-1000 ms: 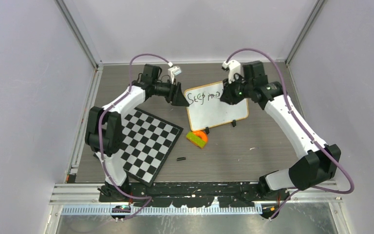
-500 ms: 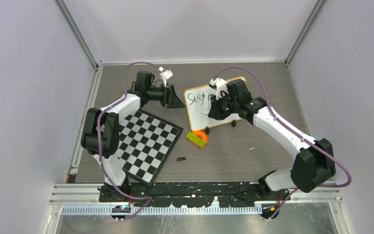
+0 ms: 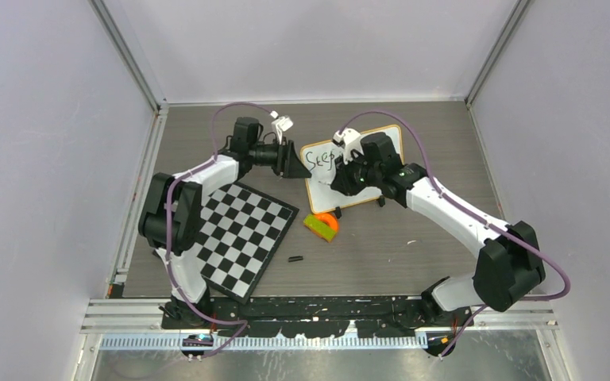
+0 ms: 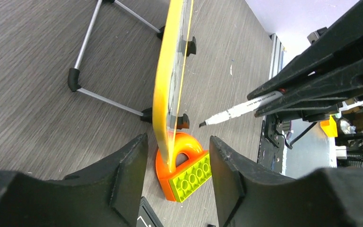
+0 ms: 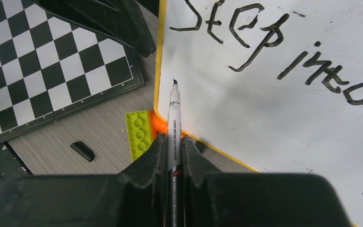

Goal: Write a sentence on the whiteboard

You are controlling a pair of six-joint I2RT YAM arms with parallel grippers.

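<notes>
The small glossy white whiteboard (image 5: 264, 123) with a thin yellow frame stands on its black feet, with the dark handwritten sentence (image 5: 264, 41) reading "Step into" along its top. The right gripper (image 5: 173, 142) is clamped on a slim white marker (image 5: 174, 106), whose dark tip sits just off the whiteboard's bare lower-left area. The left gripper (image 4: 178, 139) holds its black fingers parted, with the whiteboard's left edge in the gap, above an orange-and-lime toy brick (image 3: 322, 225) at that corner.
</notes>
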